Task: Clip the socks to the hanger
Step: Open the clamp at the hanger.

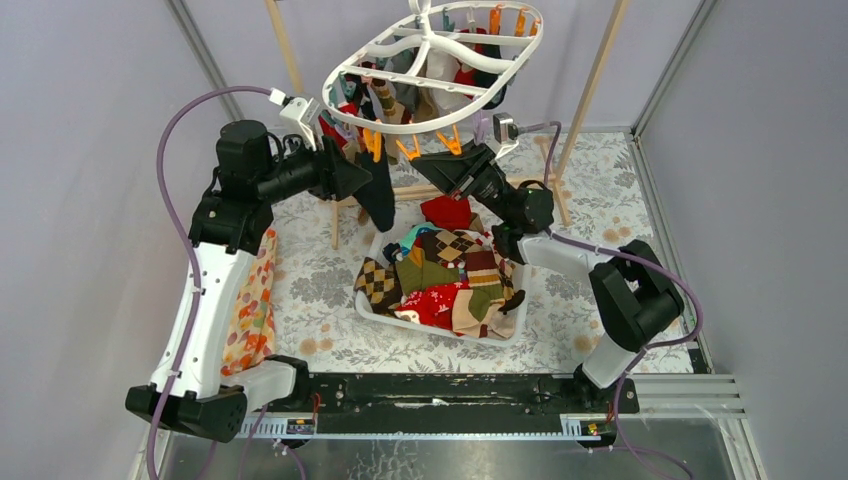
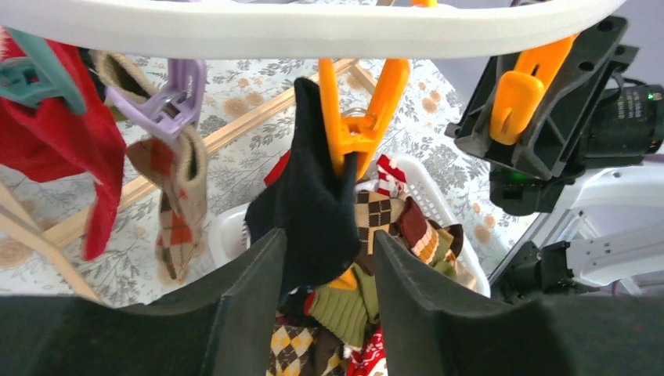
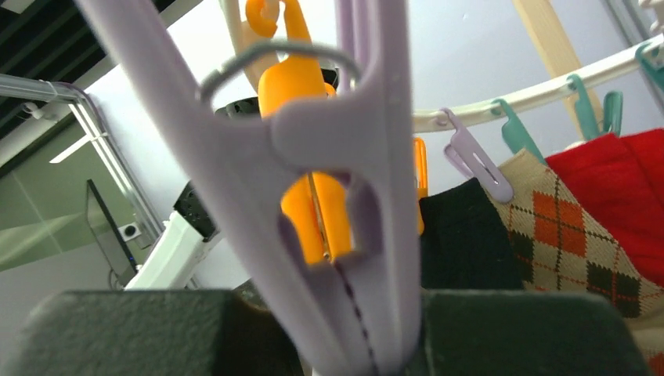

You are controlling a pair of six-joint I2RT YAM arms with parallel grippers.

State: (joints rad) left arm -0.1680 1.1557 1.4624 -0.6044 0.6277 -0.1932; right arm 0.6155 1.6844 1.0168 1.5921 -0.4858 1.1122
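The white oval hanger [image 1: 430, 62] hangs above the table's back, with orange, teal and lilac clips. A black sock [image 2: 313, 196] hangs pinched in an orange clip [image 2: 356, 133] under the hanger rim [image 2: 313, 27]. My left gripper [image 2: 329, 266] is open, its fingers either side of that sock's lower part; in the top view it is at the hanger's near-left edge [image 1: 365, 175]. My right gripper [image 3: 352, 329] is shut on an orange clip [image 3: 344, 157] at the hanger's near edge [image 1: 428, 160]. An argyle sock [image 2: 176, 196] and a red sock [image 2: 55, 149] hang clipped. More socks [image 1: 445, 275] fill the basket.
The white basket [image 1: 440, 335] stands mid-table below the hanger. A light wooden pole frame [image 1: 590, 90] holds the hanger up, with its base bars on the floral tablecloth. An orange floral cloth [image 1: 250, 310] lies at the left beside my left arm.
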